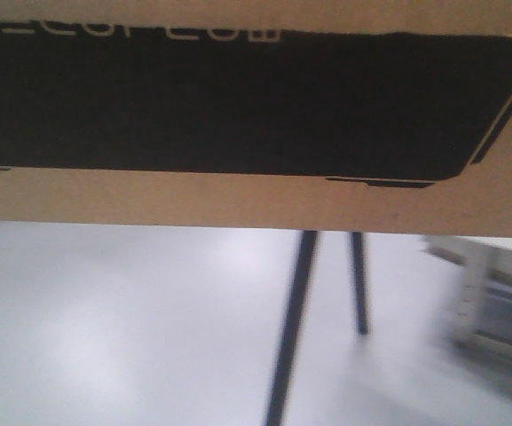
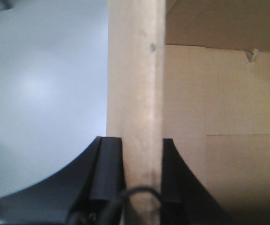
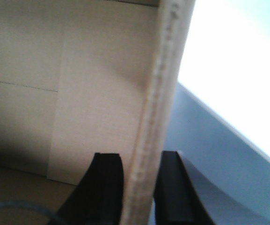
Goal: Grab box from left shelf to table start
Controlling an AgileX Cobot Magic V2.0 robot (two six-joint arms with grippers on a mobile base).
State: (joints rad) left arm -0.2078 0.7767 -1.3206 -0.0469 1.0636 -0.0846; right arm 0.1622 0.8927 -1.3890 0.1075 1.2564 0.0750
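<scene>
A brown cardboard box (image 1: 256, 191) with a large black printed panel fills the top half of the front view, held up close to the camera. My left gripper (image 2: 139, 154) is shut on the box's left wall (image 2: 135, 84), one black finger on each side of the cardboard edge. My right gripper (image 3: 142, 164) is shut on the box's right wall (image 3: 160, 93) in the same way. Both wrist views look into the open box's bare cardboard inside (image 3: 55, 84).
Below the box, the front view shows pale grey floor (image 1: 105, 337), two thin dark legs (image 1: 293, 328) and a blurred pale frame or shelf (image 1: 495, 302) at the right edge.
</scene>
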